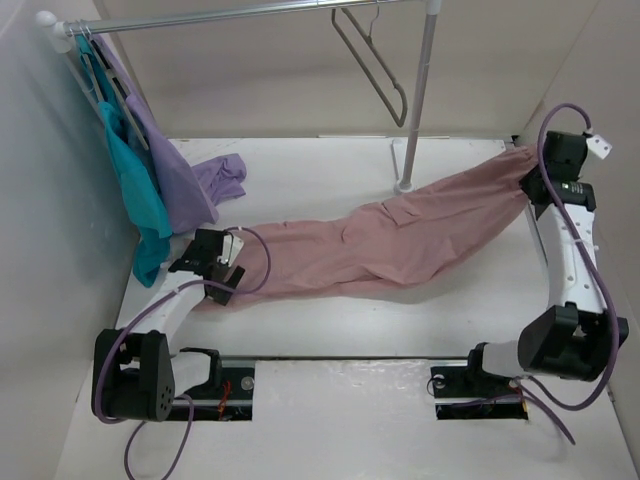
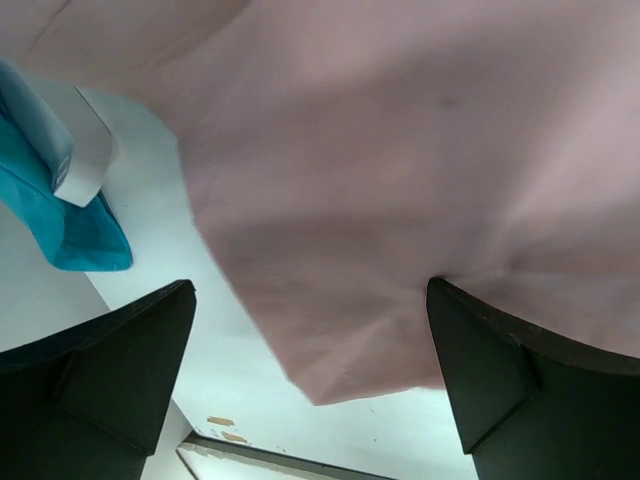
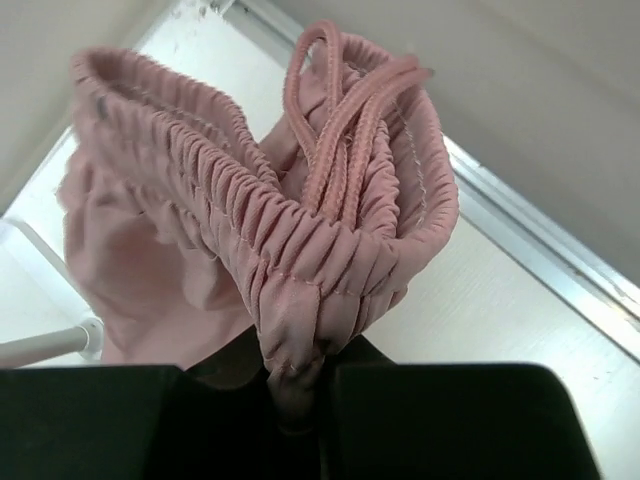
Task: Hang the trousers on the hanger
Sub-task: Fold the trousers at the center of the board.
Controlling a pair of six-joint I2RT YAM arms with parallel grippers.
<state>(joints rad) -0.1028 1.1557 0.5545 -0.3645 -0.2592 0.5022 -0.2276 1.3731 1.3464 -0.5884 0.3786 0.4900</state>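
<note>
Here, the right end effector (image 3: 300,388) clamps the trousers (image 3: 210,200); teal garment (image 2: 70,238) label (image 2: 88,160) blurred.

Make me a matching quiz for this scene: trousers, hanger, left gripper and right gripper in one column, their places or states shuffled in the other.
1. trousers
2. hanger
3. left gripper
4. right gripper

A. open, at a leg end
B. hooked on the rail
C. shut on the waistband
D. stretched across the table

Pairs: 1-D, 2-B, 3-A, 4-C
</note>
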